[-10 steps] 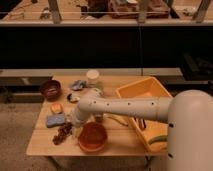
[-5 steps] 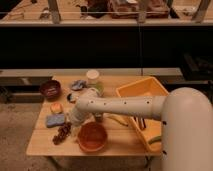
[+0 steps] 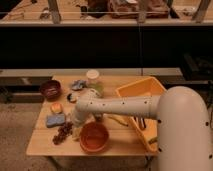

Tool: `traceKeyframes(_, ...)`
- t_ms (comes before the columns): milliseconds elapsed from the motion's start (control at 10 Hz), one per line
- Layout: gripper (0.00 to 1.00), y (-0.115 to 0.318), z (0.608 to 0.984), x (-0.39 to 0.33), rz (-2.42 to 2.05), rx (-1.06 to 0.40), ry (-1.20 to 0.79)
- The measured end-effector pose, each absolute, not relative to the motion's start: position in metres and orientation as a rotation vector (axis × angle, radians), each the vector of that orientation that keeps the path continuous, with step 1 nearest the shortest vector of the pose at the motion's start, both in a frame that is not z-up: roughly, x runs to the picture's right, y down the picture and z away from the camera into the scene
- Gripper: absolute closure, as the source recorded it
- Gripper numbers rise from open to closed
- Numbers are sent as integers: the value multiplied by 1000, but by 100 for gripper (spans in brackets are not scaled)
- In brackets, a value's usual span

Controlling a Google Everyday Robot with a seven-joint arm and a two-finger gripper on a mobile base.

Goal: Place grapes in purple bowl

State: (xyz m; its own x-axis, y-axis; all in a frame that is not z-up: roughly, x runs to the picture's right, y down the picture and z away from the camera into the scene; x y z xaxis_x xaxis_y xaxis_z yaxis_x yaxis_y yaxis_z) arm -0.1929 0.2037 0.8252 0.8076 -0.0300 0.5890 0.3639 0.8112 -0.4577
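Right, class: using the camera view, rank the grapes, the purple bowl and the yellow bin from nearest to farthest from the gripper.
The gripper hangs low over the front left of the table.
1. Grapes: right beside it, at the front left.
2. Purple bowl: at the back left corner.
3. Yellow bin: across on the right side.

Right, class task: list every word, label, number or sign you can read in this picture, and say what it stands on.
None can be read.
No text shows on the jar, the purple bowl, the yellow bin or the gripper, which sits low beside the grapes.
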Motion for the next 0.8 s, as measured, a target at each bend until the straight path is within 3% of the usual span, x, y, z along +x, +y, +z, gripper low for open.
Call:
traceKeyframes(100, 29, 208, 828, -193, -223, -601, -598)
traceKeyframes(200, 37, 213, 832, -193, -222, -611, -600)
traceKeyframes(800, 96, 222, 835, -197, -240, -635, -609)
